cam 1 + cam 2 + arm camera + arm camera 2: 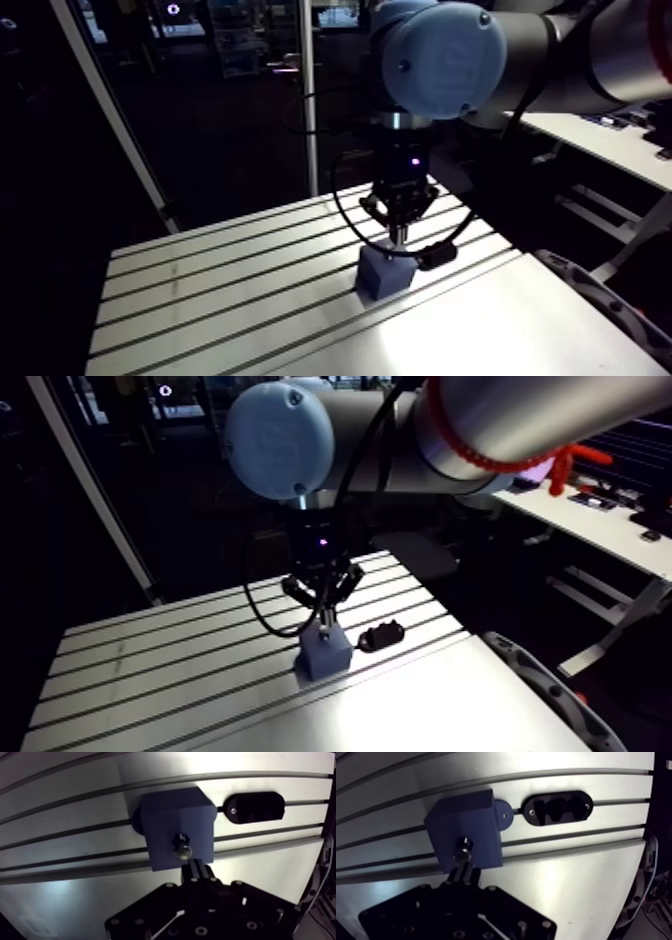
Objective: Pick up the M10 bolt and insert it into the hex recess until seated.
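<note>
Wrist view: we see gripper (192,868) pinching bolt (182,851) upright over block (172,819), mid-table (75,897), clear of edges; vertical hold aligns bolt with recess (178,841); seating unfinished, we judge.

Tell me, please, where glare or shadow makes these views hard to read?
Wrist view: strong glare washes out the table beyond the blue block, its slots bow from lens distortion, the tool is a dark silhouette, and the bolt shows mainly by a glint on its metal end. Arm view: the table's near part gleams, while the black holder still stands out clearly.
</note>
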Tool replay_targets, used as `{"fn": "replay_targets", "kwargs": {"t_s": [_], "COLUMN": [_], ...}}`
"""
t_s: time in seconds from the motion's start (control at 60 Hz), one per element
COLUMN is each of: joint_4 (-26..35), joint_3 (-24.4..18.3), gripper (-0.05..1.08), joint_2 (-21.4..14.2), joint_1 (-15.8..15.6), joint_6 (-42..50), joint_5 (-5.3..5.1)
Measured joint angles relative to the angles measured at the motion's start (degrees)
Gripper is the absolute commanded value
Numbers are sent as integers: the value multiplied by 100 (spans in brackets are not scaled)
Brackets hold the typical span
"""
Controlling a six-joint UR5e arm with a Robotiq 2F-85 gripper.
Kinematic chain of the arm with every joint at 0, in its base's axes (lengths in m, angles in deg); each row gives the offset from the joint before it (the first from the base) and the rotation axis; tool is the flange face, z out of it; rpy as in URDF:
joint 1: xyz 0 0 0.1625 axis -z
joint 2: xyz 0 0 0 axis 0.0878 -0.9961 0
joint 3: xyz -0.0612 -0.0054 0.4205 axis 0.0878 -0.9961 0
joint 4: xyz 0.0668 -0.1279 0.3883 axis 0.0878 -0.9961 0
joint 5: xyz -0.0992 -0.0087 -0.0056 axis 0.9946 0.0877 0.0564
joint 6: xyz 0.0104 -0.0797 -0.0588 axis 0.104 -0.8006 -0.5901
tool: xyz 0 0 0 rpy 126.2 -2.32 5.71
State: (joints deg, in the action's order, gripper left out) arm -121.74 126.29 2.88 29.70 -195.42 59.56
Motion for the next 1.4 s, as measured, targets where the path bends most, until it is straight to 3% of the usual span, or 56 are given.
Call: {"fn": "replay_targets", "kwargs": {"t_s": [1.4], "joint_4": [-32], "joint_3": [43], "gripper": [108], "joint_2": [177], "joint_1": [22], "joint_6": [-122], "joint_5": [-45]}}
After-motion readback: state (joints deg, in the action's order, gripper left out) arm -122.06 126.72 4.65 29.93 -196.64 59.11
